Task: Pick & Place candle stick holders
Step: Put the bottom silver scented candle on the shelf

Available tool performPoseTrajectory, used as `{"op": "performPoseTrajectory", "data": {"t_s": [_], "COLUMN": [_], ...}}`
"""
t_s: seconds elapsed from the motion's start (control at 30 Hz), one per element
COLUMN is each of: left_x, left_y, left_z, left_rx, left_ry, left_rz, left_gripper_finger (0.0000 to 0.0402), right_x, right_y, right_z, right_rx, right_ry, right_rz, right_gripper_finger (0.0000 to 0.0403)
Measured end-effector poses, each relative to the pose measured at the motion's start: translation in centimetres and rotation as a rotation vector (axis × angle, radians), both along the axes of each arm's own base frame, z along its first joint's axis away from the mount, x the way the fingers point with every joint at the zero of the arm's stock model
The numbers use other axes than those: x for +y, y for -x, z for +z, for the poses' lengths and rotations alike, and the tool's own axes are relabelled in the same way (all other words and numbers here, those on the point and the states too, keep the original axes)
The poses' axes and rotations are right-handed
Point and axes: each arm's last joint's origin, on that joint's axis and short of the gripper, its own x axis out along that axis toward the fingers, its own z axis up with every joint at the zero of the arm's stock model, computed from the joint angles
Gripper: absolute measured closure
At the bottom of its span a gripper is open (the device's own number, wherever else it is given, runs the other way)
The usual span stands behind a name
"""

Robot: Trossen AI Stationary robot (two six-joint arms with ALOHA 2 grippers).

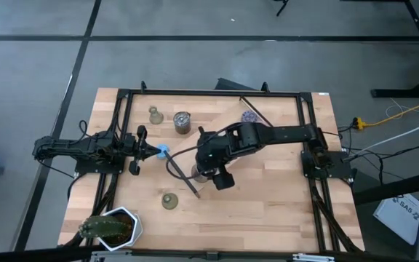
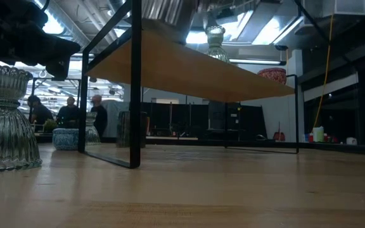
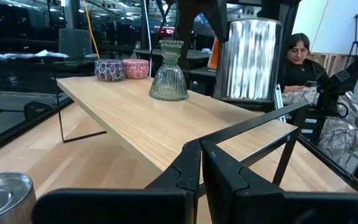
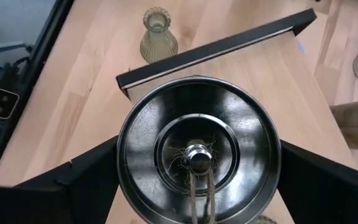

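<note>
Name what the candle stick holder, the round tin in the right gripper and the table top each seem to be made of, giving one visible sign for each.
Candle stick holder: probably ribbed, greenish pressed glass; light passes through it.
Tin between the right gripper's fingers: polished metal, silver with mirror-like reflections, knob with a twine loop at its centre.
Table top: pale wood with visible plank seams and grain, matte finish.

One candle stick holder (image 1: 155, 114) left of a tin (image 1: 182, 122), another holder (image 1: 169, 200) near the front edge
</note>
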Motion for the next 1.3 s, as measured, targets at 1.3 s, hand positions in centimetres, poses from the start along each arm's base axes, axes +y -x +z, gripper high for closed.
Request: {"op": "performPoseTrajectory", "data": {"t_s": [1.3], "left_x": [0.0], "left_y": [0.0], "left_z": [0.0], "left_rx": [0.000], "left_ry": [0.000], "left_rz": [0.000], "left_gripper_finger": [0.0390], "right_x": [-0.3], "right_y": [-0.9], "right_z": [-1.4], "right_rx": [0.038], "right_ry": [0.020], "right_rz": [0.007], "right_gripper_finger": [0.0033]}}
